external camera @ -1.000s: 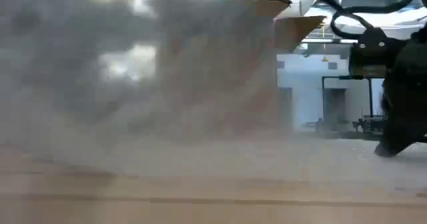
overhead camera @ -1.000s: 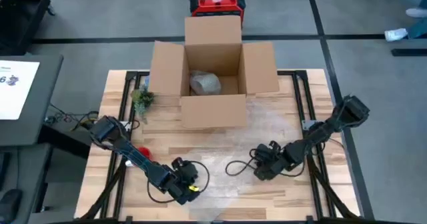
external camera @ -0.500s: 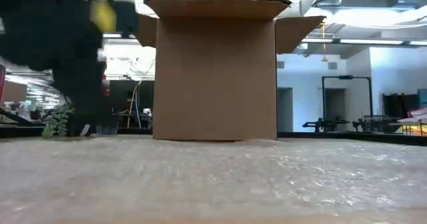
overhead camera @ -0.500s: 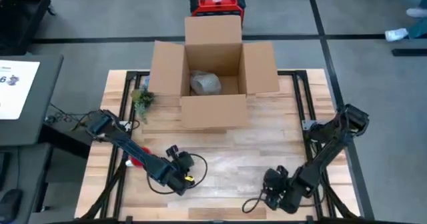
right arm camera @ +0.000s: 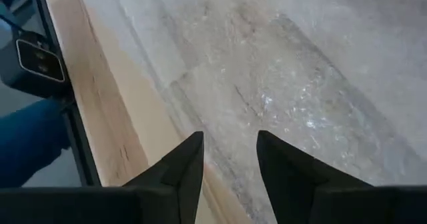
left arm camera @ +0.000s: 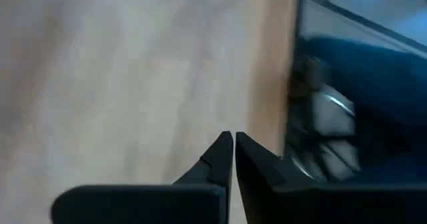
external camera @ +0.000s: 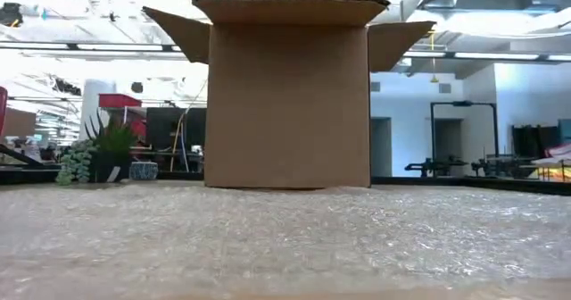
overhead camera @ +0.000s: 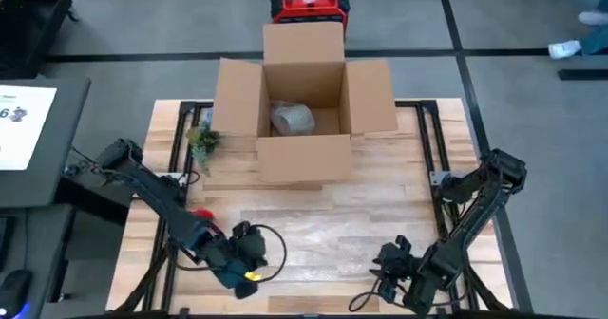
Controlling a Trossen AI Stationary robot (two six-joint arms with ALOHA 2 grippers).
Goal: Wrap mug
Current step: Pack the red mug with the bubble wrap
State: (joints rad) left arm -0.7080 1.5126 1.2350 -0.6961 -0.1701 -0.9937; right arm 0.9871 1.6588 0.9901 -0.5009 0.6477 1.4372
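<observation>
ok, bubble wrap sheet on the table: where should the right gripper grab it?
Probably the near edge of the bubble wrap. It lies flat on the table, and the open right gripper sits over that edge. Come in low from the table's front side, one finger under the sheet.

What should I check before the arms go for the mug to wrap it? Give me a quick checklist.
1. Bubble wrap laid flat on the table: ok; it covers the middle in front of the box.
2. Mug ready on the wrap: not ok; none shows there. A wrapped bundle lies inside the cardboard box.
3. Left gripper free: ok; shut and empty, near the table's front edge.
4. Right gripper free: ok; open and empty over the wrap's front edge.
5. Box flaps open: ok.
6. Small plant clear of the wrap: ok; it sits left of the box.
</observation>
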